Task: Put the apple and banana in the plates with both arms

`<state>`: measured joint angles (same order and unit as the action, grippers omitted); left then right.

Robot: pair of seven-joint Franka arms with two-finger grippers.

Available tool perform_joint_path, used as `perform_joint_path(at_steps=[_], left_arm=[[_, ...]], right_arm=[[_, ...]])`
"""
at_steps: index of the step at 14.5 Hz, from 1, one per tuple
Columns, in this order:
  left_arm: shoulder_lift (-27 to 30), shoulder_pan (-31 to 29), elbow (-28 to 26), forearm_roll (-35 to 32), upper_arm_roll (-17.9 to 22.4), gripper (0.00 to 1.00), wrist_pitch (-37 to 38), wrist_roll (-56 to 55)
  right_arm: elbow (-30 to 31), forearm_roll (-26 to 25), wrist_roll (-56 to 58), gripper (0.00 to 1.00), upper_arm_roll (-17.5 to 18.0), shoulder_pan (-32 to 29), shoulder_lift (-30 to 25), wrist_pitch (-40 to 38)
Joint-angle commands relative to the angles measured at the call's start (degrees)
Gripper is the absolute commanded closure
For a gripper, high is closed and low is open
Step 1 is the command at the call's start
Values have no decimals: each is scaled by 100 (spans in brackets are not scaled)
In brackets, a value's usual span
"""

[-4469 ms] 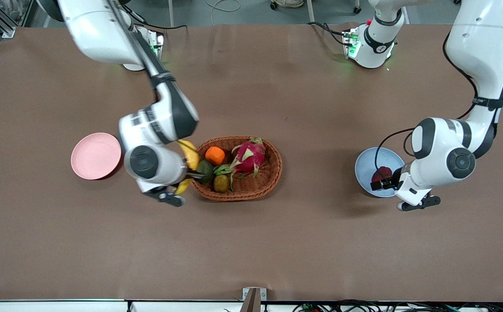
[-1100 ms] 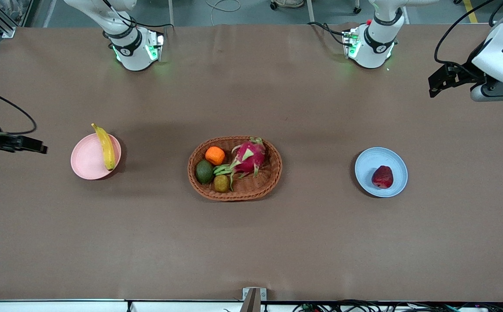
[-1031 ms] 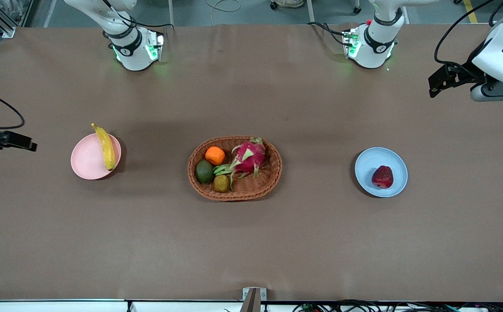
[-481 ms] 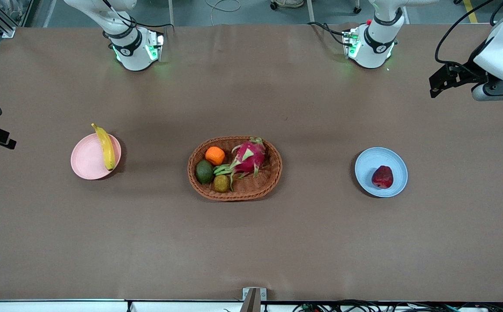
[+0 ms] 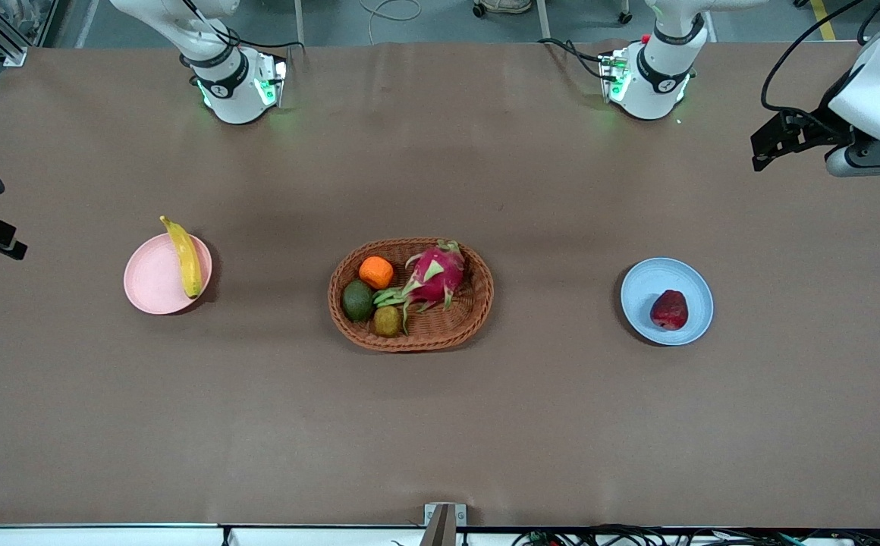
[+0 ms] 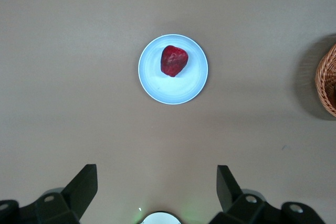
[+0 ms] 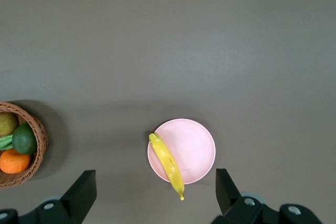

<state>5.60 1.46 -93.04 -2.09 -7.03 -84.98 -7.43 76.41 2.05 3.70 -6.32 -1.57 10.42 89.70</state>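
Both jaws: spread wide, holding nothing, touching nothing.
Left gripper [image 6: 156,192]: up over bare table at the left arm's end, well apart from the blue plate [image 5: 649,282].
Right gripper [image 7: 156,192]: up at the right arm's end of the table, well apart from the pink plate [image 5: 150,284].
Apple [image 5: 669,309]: on the blue plate, near its middle in the front view.
Banana [image 5: 184,256]: across the pink plate's three o'clock edge, one tip poking past the rim at twelve.
Wicker basket [image 5: 478,296]: mid-table between the plates, with a dragon fruit [image 5: 434,276] and an orange [image 5: 375,272].
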Motion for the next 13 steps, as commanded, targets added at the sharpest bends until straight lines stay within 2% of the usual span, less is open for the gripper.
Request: perform_joint_path(at_steps=[1, 4, 5, 8, 9, 13], left_arm=[[-32, 21, 102, 51, 26, 0, -1, 136], [-24, 30, 93, 51, 26, 0, -1, 136], [-24, 30, 93, 51, 26, 0, -1, 136], [-24, 39, 93, 51, 26, 0, -1, 136], [-24, 39, 93, 51, 26, 0, -1, 136], [-32, 39, 181, 42, 26, 0, -1, 136]], right_arm=[[383, -21, -133, 0, -229, 157, -373, 249], [568, -21, -151, 0, -229, 157, -549, 267], [786, -21, -151, 0, -221, 183, -706, 319], [1953, -38, -133, 0, -203, 184, -1505, 907], [2122, -39, -116, 0, -194, 184, -1630, 900], [2212, -65, -107, 0, -150, 210, -1727, 742]])
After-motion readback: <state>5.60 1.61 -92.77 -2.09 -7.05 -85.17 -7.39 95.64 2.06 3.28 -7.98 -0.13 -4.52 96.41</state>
